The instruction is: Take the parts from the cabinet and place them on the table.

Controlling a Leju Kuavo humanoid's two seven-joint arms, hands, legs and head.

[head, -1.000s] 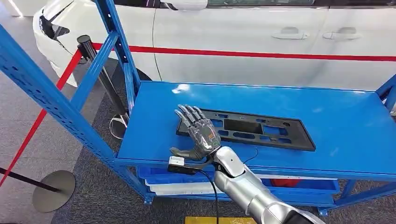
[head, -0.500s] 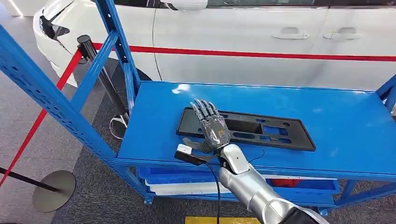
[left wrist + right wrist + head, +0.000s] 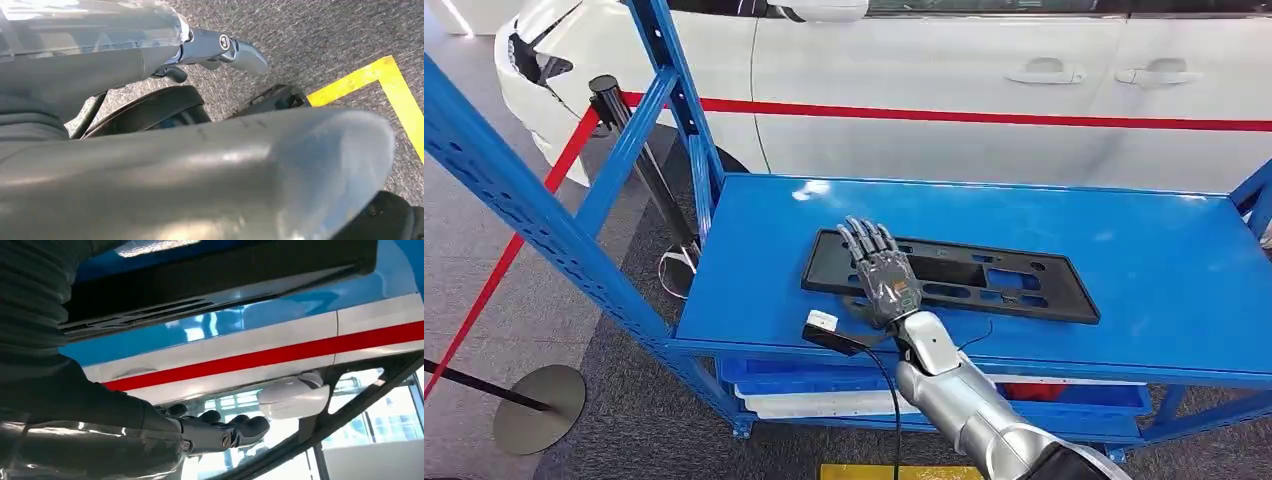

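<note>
A long black plastic part [image 3: 994, 280] with several cut-outs lies flat on the blue cabinet shelf [image 3: 1144, 240]. My right hand [image 3: 886, 275] reaches over the shelf's front edge and lies palm down over the part's left end, fingers straight and spread, gripping nothing. Whether the palm touches the part I cannot tell. The right wrist view has the same black part [image 3: 225, 270] on the blue shelf, with my right hand's fingers [image 3: 225, 432] stretched out. My left hand [image 3: 220, 50] hangs over the grey floor, fingers extended and holding nothing.
A white car [image 3: 974, 70] with red tape in front of it stands close behind the cabinet. Blue uprights [image 3: 674, 90] frame the shelf's left side. A stanchion [image 3: 614, 100] with red tape stands to the left. Trays [image 3: 814, 400] sit on the lower shelf. Yellow tape [image 3: 395, 95] marks the floor.
My right hand has moved forward and to the right, still over the left end of the black part. The part has not moved.
</note>
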